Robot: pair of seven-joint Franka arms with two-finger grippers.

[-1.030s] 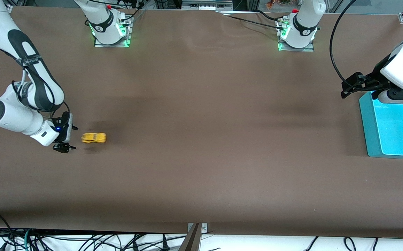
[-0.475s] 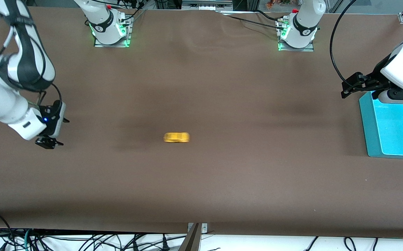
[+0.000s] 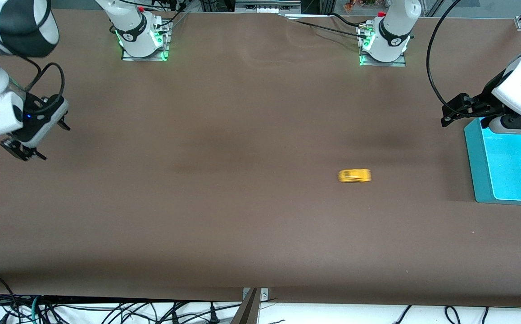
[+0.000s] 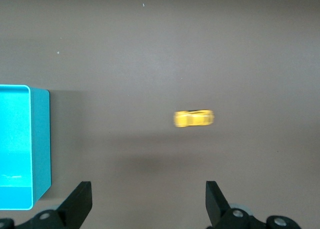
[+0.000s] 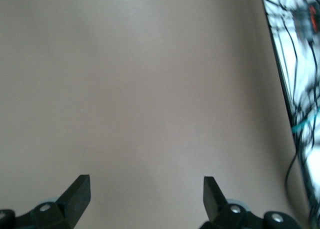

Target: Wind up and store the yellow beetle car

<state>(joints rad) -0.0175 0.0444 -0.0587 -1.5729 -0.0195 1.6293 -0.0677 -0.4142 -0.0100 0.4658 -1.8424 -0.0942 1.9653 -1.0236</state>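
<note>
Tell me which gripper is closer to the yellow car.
The left gripper, open by the teal bin; the yellow beetle car is well away from the right gripper.

My left pincer (image 4: 146, 206) hung with its fingers spread wide over the surface (image 3: 251, 135) at the left arm's end, just beside the teal bin (image 3: 476, 166). The bin's wall was the one raised obstacle there, closing off that end. Between the bin and the yellow beetle car (image 3: 354, 175) lay a strip of bare surface; the car stood apart from the wall, with room all round it. My right pincer (image 5: 145, 199), fingers likewise spread, hung over bare surface at the right arm's end. Cables (image 5: 300, 89) ran past the surface's edge there.
</note>
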